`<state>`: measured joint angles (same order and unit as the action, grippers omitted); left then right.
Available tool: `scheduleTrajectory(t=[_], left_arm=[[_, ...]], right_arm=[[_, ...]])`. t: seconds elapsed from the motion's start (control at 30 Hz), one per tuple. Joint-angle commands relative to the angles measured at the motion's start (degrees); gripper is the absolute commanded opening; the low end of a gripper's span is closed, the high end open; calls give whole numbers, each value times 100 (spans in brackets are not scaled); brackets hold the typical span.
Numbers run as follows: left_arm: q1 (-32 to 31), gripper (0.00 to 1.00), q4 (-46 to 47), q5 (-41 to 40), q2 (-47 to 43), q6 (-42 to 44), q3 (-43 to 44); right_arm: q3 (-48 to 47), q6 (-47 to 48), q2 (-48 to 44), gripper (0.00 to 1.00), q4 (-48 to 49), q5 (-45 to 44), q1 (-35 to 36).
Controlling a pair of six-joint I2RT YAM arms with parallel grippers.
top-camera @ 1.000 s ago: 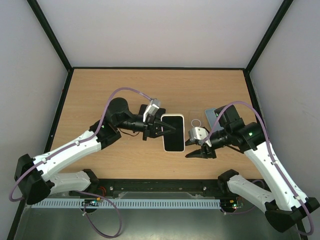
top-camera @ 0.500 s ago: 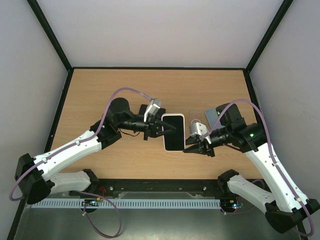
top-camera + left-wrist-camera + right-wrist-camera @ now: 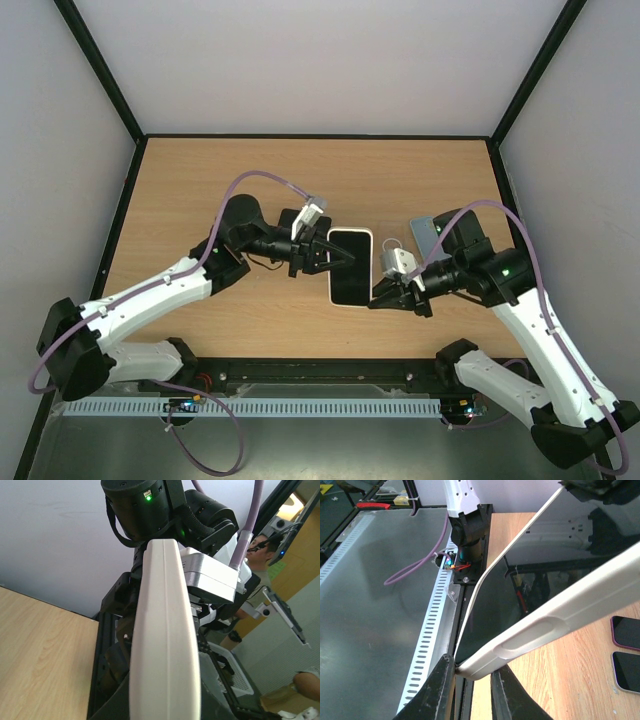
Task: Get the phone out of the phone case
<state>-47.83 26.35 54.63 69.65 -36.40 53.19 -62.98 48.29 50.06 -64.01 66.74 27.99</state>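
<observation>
Jaws first: left gripper (image 3: 338, 258) is clamped on the long edge of the white phone case (image 3: 350, 233), coming in from 9 o'clock; right gripper (image 3: 378, 298) has its jaws closed onto the case's corner at about 5 o'clock; on the right wrist view its two dark fingers (image 3: 441, 686) sit either side of that rounded corner, both touching it; and the phone (image 3: 349, 270) sits inside the case, black screen up, white rim showing all round it; the pair is held between the two arms over the middle of the wooden table (image 3: 200, 190), a touch toward the near edge; left wrist view gives the case edge-on, a pale band running up the middle of the shot, its own fingers mostly hidden beneath it; over at 2 o'clock from the case, beside the right arm, a spare phone (image 3: 421, 232) lies flat on the table; whether the case's underside touches the wood, cannot tell from here.
</observation>
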Motion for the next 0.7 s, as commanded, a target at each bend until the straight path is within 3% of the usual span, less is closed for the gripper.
scheduleTrajectory(t=[0.0,0.67], left_arm=[[-281,3,1186,279,59,-966,68],[-771,2,1380,422,217,-1513,249]], right_arm=[[97,146,-32,10,598,-116,-15],[188,226,-240,10,1249,-1269,-13]])
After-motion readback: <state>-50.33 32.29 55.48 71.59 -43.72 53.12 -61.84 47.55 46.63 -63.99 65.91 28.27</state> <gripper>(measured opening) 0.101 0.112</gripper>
